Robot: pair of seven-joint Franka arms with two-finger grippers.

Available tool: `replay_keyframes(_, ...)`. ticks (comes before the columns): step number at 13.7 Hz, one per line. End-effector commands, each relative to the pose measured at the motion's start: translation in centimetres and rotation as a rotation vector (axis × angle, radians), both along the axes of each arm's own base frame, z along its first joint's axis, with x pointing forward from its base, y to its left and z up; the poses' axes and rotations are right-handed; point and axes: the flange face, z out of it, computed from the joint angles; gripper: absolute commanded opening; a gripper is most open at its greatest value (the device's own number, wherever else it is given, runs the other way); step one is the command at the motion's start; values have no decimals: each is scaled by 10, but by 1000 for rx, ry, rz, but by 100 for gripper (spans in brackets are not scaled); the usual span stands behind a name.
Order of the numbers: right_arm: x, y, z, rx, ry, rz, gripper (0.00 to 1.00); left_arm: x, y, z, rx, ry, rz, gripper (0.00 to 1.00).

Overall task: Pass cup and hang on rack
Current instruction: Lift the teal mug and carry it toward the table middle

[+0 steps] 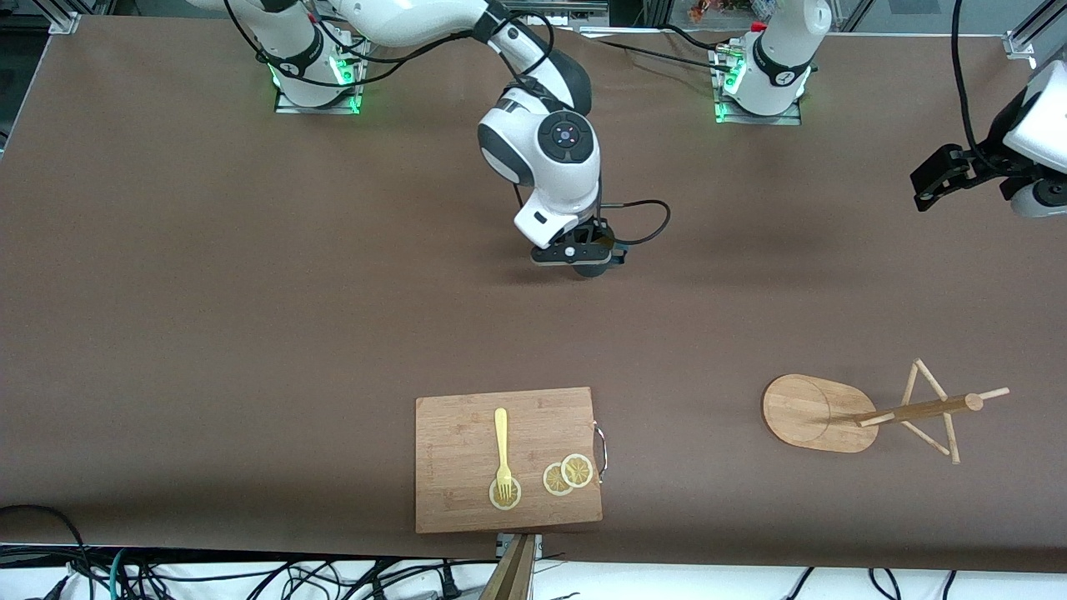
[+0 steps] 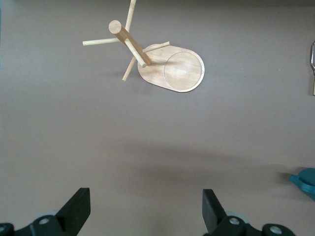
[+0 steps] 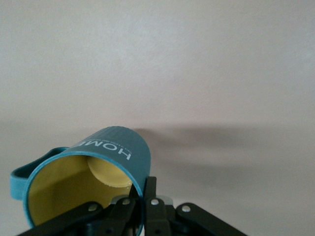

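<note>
My right gripper [image 1: 585, 260] hangs over the middle of the table, shut on the cup [image 1: 593, 267]. In the right wrist view the teal ribbed cup [image 3: 106, 152] lies tilted on its side, its yellow inside facing the camera. My right gripper [image 3: 145, 186] pinches its rim wall, one finger inside and one outside. The bamboo rack [image 1: 909, 411] stands on its oval base near the left arm's end of the table, nearer to the front camera. My left gripper [image 1: 924, 193] hangs open and empty in the air, and waits. In the left wrist view my left gripper [image 2: 146, 206] looks onto the rack [image 2: 129, 40]; the cup [image 2: 306, 181] shows at the view's edge.
A wooden cutting board [image 1: 467, 500] lies at the table's near edge with a yellow fork [image 1: 502, 442] and lemon slices [image 1: 568, 473] on it. Its metal handle [image 1: 600, 450] faces the rack. Bare brown table lies between the cup and the rack.
</note>
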Motion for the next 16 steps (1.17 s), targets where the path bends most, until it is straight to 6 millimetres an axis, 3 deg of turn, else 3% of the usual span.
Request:
replay_keyframes(1, -11, 19, -2, 20, -14, 7, 0, -1, -2, 5, 30, 6, 7, 100)
replay_keyframes(3, -20, 28, -14, 28, -19, 25, 0, 1, 13, 5, 23, 7, 14, 100)
replay_keyframes(6, -29, 38, -39, 69, 13, 15, 0, 0, 20, -1, 26, 49, -73, 100)
replay_keyframes(8, -33, 43, -51, 88, 19, 11, 0, 0, 53, -10, -8, 89, -110, 100)
replay_keyframes(9, -34, 43, -51, 87, 20, 14, 18, 0, 62, -19, -45, 103, -108, 100)
replay_keyframes(10, -34, 42, -50, 82, 23, 13, 99, 0, 68, -31, -60, 127, -99, 100)
replay_keyframes(12, -31, 37, -43, 59, 40, 13, 100, 3, 76, -58, -71, 128, -91, 100)
replay_keyframes(15, -3, 24, 20, 2, 88, 28, 100, 7, 95, -99, -121, 108, -132, 100)
replay_keyframes(16, 7, 10, 37, -25, 111, 63, 100, 6, 96, -115, -134, 100, -134, 100)
